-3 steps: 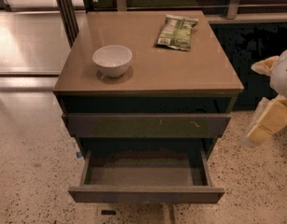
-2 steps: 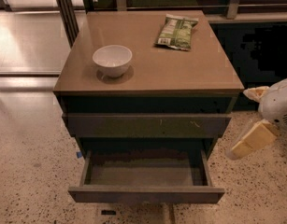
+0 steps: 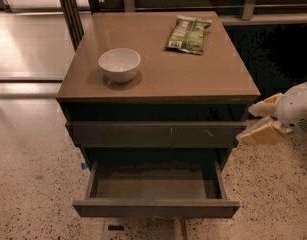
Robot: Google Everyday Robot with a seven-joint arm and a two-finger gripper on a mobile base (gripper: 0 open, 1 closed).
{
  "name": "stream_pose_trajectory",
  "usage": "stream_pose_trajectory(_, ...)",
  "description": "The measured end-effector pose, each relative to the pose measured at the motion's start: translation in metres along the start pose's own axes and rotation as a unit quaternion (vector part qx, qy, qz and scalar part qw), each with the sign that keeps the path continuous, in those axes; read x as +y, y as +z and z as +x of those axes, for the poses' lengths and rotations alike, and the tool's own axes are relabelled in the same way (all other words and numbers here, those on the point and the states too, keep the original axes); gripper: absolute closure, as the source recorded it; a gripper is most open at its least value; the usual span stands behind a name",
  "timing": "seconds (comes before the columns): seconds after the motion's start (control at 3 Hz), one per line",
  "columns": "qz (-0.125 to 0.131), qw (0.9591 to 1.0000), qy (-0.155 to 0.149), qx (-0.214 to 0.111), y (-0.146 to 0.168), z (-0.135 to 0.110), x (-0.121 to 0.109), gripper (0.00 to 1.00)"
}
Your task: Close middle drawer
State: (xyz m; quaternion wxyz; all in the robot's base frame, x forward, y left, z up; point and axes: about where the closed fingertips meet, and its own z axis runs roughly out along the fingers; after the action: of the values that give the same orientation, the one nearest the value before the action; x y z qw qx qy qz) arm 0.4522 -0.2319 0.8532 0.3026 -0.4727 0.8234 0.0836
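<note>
- The middle drawer point(image 3: 156, 208) is at the near face of the cabinet point(image 3: 193, 81). It is pulled far out, its plain dark front is closest to the camera, and its shallow tray is open and bare.
- Above it and set further back is a scratched drawer front point(image 3: 143, 134) with pale marks. It sticks out slightly from the cabinet body.
- The gripper point(image 3: 249, 125) hangs at the cabinet's right side, level with that scratched front. Its two pale fingers point(image 3: 265, 133) are spread apart and hold nothing. The lower tip is just beside the front's right end, but I cannot tell whether they touch.
- The middle drawer lies below and to the left of the gripper, nearer the camera and clear of it.
- On the cabinet's tan top, a white bowl point(image 3: 119, 64) stands at the near left.
- A green snack bag point(image 3: 188, 34) lies at the far right of the top.
</note>
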Motion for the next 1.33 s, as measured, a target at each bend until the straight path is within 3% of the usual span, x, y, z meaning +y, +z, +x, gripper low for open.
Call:
stream_pose_trajectory(0.67,0.001,1.0000,-0.001,0.000,0.000,0.000,0.001,0.90)
stream_pose_trajectory(1.0,0.016,0.9998,0.010,-0.012,0.006,0.010,0.002,1.00)
stream_pose_trajectory(1.33,0.012,0.9963,0.066,-0.054,0.058,0.064,0.030,1.00)
